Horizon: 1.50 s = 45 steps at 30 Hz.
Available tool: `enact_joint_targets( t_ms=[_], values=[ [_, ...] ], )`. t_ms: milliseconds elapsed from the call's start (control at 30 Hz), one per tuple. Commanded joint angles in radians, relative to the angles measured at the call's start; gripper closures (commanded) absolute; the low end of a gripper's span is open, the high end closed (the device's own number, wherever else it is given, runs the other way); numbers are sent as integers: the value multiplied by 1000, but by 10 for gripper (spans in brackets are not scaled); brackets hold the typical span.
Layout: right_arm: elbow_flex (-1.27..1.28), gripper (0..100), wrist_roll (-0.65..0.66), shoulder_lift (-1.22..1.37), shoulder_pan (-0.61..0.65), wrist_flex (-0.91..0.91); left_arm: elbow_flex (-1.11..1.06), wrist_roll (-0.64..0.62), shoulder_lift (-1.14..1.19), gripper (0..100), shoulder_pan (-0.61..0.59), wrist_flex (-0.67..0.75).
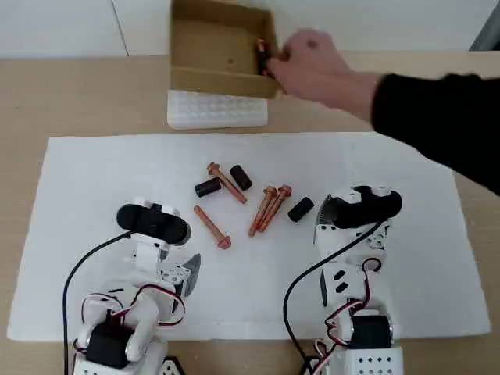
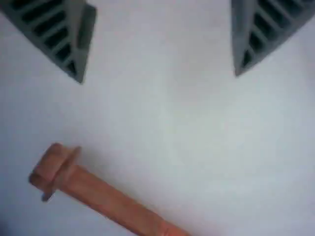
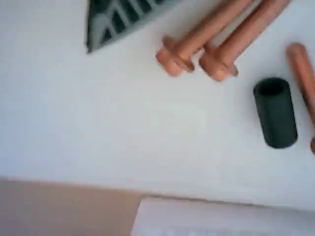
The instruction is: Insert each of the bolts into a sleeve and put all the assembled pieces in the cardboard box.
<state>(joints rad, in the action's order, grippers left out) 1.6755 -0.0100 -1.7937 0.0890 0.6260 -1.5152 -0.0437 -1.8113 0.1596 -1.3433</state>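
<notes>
While the left gripper (image 2: 158, 76) is hanging spread wide over the white mat (image 2: 206, 147), with a loose bolt (image 2: 98, 194) lying flat just beside it, I am aiming to pinch mid-shank, squarely across, leaving the tip free for a sleeve (image 1: 208, 187).

Bright, even light, soft faint shadows beside the bolts (image 1: 262, 211) (barely darker), cardboard box (image 1: 211, 47) interior dimmer
</notes>
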Motion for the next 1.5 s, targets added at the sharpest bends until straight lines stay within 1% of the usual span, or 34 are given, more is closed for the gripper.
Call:
enact_joint_targets(
  t_ms=[0,333,400,533,767,1467],
  values=[
    [9,720,8,-16,-5,10,-8,-9,-9,813,3,32],
    [9,720,5,-8,1,24,-53,-6,-11,813,9,46],
    [9,720,6,-8,1,96,-53,-8,-11,813,5,46],
    [9,720,8,-19,-4,315,-53,-8,-11,813,3,46],
    [9,720,3,-21,-21,305,-53,-8,-11,813,3,46],
    [9,720,5,-21,-19,305,-53,-8,-11,813,3,46]
  ],
)
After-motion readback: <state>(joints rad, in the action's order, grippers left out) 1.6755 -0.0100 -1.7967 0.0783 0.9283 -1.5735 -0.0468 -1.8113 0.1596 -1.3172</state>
